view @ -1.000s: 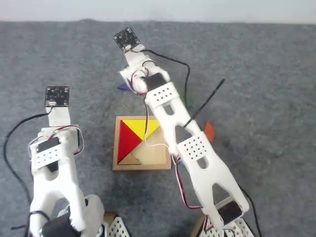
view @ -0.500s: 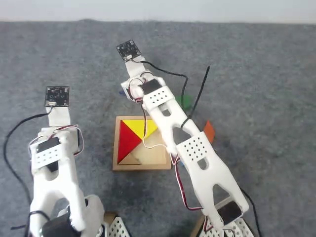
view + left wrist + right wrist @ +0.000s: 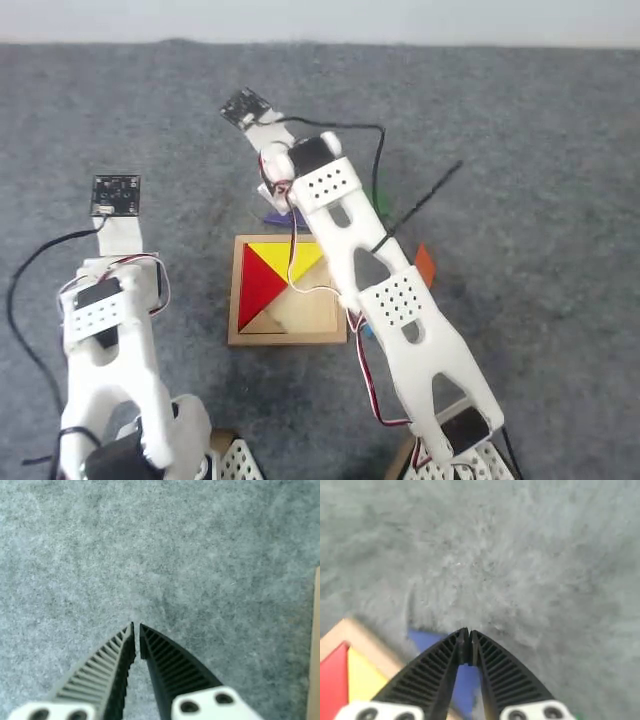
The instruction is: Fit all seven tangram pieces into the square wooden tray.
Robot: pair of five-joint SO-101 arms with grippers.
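Observation:
The square wooden tray point(image 3: 236, 300) lies between the two arms with a yellow triangle point(image 3: 275, 256) and a red triangle point(image 3: 258, 285) in it; the rest of its floor is bare wood. A blue piece point(image 3: 287, 216) lies flat on the carpet just beyond the tray's far edge. My right gripper point(image 3: 468, 632) is shut, its tips down on that blue piece point(image 3: 429, 639) beside the tray corner point(image 3: 350, 627). My left gripper point(image 3: 136, 625) is shut over bare carpet, left of the tray.
A green piece point(image 3: 378, 203) and an orange piece point(image 3: 424, 265) lie on the carpet right of the tray, partly behind the right arm. A sliver of blue point(image 3: 362, 328) shows by the tray's near right corner. The tray's edge point(image 3: 316, 645) shows in the left wrist view.
The right gripper swung back toward the tray, and the blue piece slid with it from farther out on the carpet to just beyond the tray's far edge. The left arm has not moved.

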